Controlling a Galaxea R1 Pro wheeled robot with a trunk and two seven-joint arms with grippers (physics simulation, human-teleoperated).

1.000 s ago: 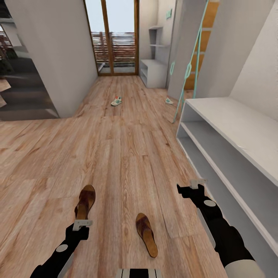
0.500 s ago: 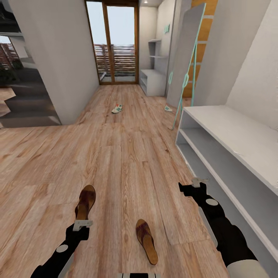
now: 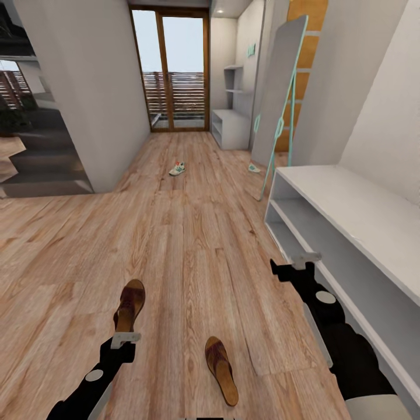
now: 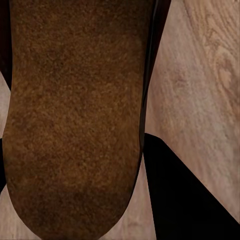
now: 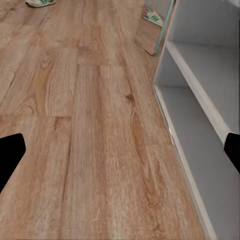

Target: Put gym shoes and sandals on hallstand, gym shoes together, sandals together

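One brown sandal (image 3: 129, 303) is at the tip of my left gripper (image 3: 124, 326), which is shut on its heel end. In the left wrist view its brown surface (image 4: 75, 120) sits close up, with a black finger (image 4: 190, 195) beside it. The other sandal (image 3: 221, 361) lies on the corridor floor (image 3: 192, 245) between my arms. My right gripper (image 3: 280, 270) hovers open and empty beside a low white shelf unit. Far down the corridor a gym shoe (image 3: 177, 169) lies mid-floor and a gym shoe's reflection shows by the mirror's foot; the right wrist view catches both. The hallstand (image 3: 232, 125) stands at the far end.
A plain low white shelf unit (image 3: 350, 233) runs along the right wall next to my right arm. A tall leaning mirror (image 3: 280, 99) with a teal frame stands beyond it. A grey wall corner (image 3: 99, 105) is on the left and a glass door (image 3: 172, 70) is at the end.
The head camera has tilted up, so the far corridor sits lower in the picture. My right gripper has risen a little. The left gripper keeps its hold on the sandal.
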